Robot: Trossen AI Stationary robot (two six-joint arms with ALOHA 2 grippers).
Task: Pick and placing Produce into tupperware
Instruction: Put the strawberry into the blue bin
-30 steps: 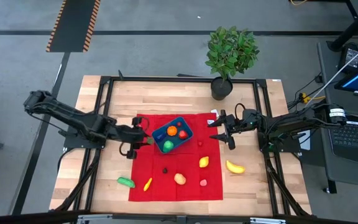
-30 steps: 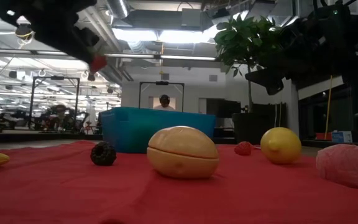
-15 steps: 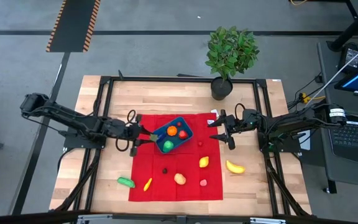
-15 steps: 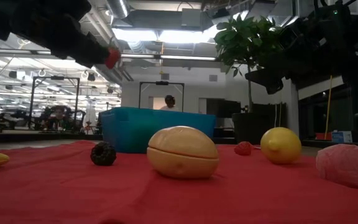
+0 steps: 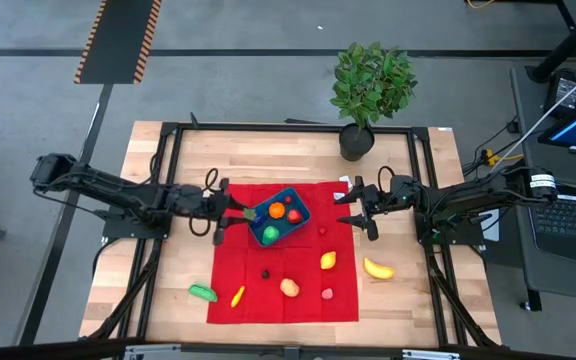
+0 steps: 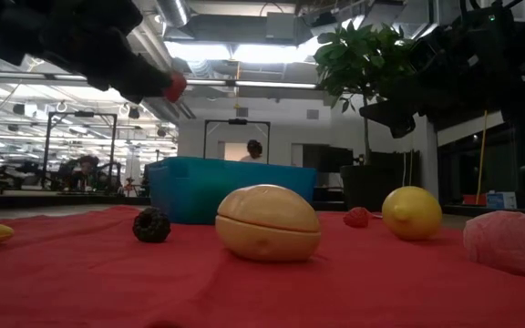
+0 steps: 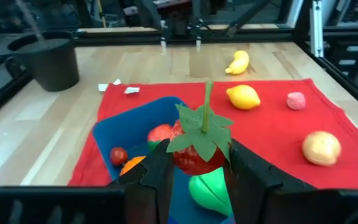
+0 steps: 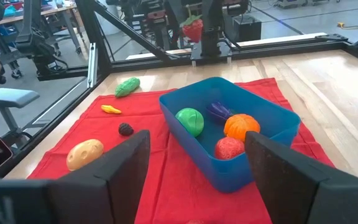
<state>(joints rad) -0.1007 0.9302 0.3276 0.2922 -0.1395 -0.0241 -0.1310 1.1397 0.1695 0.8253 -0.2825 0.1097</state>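
Strawberry (image 7: 196, 152), red, green-leafed, in left hand (image 7: 196, 167).

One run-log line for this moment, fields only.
left end effector: shut on strawberry, above tub | right end effector: open, waiting beside tub | tub: five pieces inside

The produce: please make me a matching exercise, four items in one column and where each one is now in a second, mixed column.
1. strawberry
2. orange
3. lemon
4. banana

a. on the bare wooden table
b. on the red cloth
c. inside the blue container
d. held in the left gripper

Pairs: 1-d, 2-c, 3-b, 4-a
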